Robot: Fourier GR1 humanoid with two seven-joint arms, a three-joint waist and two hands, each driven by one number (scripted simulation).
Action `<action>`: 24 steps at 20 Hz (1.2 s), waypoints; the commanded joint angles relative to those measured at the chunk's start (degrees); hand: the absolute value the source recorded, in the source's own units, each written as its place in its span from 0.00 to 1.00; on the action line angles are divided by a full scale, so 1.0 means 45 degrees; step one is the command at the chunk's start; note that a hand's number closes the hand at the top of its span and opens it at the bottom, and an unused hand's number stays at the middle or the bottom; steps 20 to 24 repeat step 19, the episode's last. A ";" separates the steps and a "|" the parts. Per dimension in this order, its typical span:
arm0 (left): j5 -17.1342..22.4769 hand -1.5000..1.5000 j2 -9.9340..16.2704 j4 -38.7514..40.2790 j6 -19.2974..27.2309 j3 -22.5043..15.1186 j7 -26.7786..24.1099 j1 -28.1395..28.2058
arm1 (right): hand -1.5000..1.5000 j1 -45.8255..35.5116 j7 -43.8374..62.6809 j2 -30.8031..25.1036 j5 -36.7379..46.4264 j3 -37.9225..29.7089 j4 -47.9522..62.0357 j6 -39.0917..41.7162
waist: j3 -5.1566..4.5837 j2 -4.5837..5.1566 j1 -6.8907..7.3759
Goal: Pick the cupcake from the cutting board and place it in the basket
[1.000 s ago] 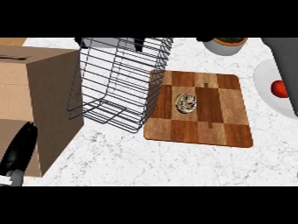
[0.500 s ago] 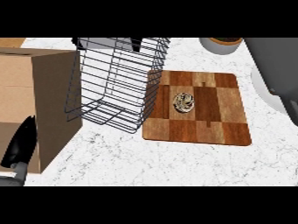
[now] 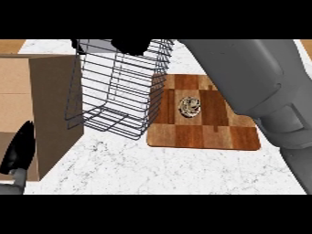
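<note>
Nearest you, at the lower left edge, the robot's left hand (image 3: 19, 151) rests with its black fingers straight and pointing up, holding nothing. It stands in front of the large brown cardboard box (image 3: 23, 100), which fills the left side of the white marble-patterned counter (image 3: 165, 169).

On the right you see the right arm's grey forearm (image 3: 266, 91) coming in from the lower right corner and running up across the view toward the top centre. It covers the right edge of the striped wooden cutting board (image 3: 206, 132). The right hand (image 3: 131, 45) shows only as a black shape at the top, above the basket's far rim; you cannot tell from this view whether its fingers are spread or curled.

In the middle, the small round cupcake (image 3: 189, 106) with its pale swirled top sits on the cutting board, roughly at the board's centre and just left of the forearm. No hand touches it.

Just left of the board stands the dark wire basket (image 3: 118, 91), between the board and the cardboard box. Its near corner overlaps the board's left edge in this view. Through the wires you see only the counter; the cupcake is not inside it.

Farthest off, brown wood (image 3: 3, 45) shows beyond the counter's far edge at the top left.
</note>
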 commanded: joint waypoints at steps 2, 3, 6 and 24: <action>-0.0618 0.50 -0.0426 0.0970 0.0209 -0.0418 0.0196 0.0422 | 0.00 0.0435 -0.0374 0.0564 0.0441 0.0358 0.0496 -0.0341 | -0.0187 0.0083 -0.0106; -0.0247 0.50 -0.0251 0.0971 -0.0075 -0.0126 0.0076 0.0520 | 0.00 0.0986 -0.0584 0.0632 0.0368 0.0323 0.0688 -0.0461 | -0.0187 0.0097 -0.0100; -0.0067 0.50 0.0171 0.0505 -0.0572 0.0100 0.0455 0.0389 | 0.00 0.0879 -0.0975 0.0715 0.0569 0.0174 0.1105 -0.1191 | -0.0183 0.0126 0.0043; -0.0317 0.50 -0.0279 0.1148 -0.0489 0.0107 -0.0642 0.0910 | 0.00 -0.0389 0.3326 -0.0057 -0.0686 -0.3210 0.3314 -0.3879 | -0.0215 0.0196 0.0133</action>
